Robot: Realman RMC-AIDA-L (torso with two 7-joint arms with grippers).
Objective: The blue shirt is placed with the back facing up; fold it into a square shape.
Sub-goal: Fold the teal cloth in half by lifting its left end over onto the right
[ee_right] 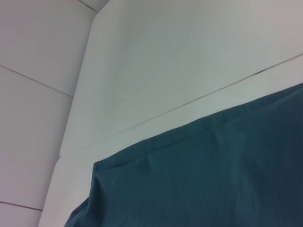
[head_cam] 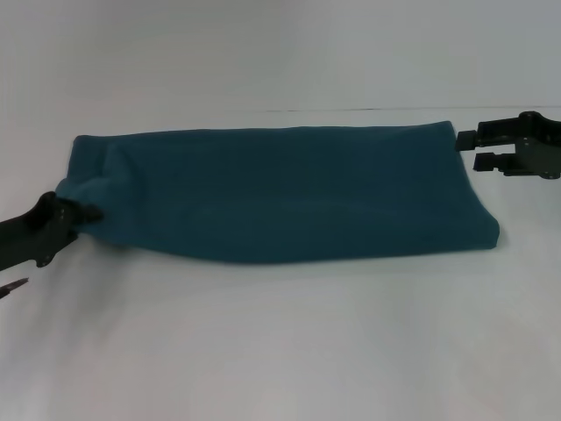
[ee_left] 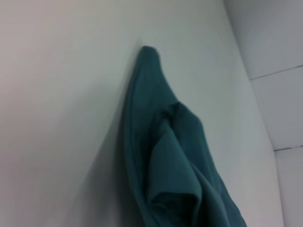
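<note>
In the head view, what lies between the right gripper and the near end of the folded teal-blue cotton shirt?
Nothing: only a narrow strip of bare white table separates the open right gripper from the teal-blue cotton shirt. The left gripper pinches the shirt's opposite end.

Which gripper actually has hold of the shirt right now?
The left gripper: shut on the blue shirt's bunched left end. The right gripper is open, just off the far right corner.

Bare lab-like test bench, plain white tabletop (head_cam: 280,351), blank white panelled wall (ee_right: 38,56)
</note>
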